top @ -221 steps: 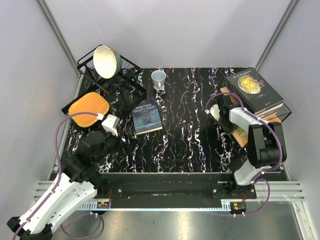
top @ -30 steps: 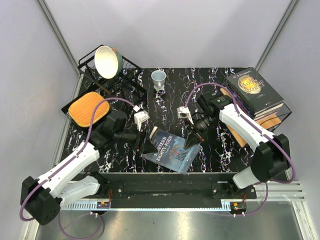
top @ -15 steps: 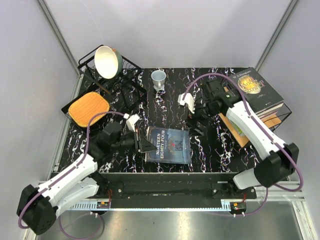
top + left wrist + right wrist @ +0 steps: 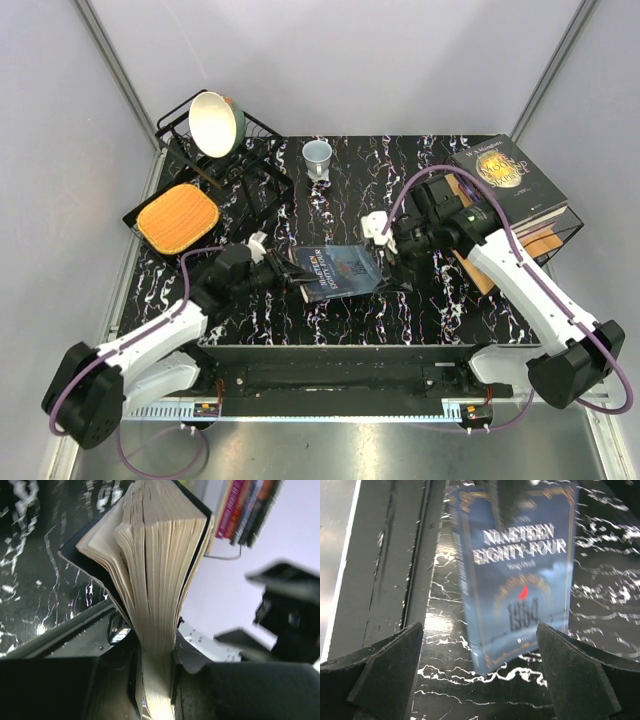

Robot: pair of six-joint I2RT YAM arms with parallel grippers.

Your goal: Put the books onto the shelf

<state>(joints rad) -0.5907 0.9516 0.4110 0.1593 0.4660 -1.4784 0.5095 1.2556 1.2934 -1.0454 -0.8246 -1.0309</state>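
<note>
My left gripper is shut on the blue-grey book "Nineteen Eighty-Four" and holds it by its left edge, tilted above the table's middle. In the left wrist view the page block is pinched between the two fingers. My right gripper stands open just right of the book, touching nothing. Its view looks straight at the cover, with both fingers spread wide around empty air. The shelf stands at the right edge, carrying a stack of books topped by a black one with a gold disc.
A black wire dish rack with a cream bowl stands at the back left. An orange-brown mat lies in front of it. A white cup sits at the back centre. A metal rail runs along the near edge.
My left gripper closed on the book's left edge and lifted it, tilted, off the table toward the middle. My right gripper came over from the shelf and opened wide.
</note>
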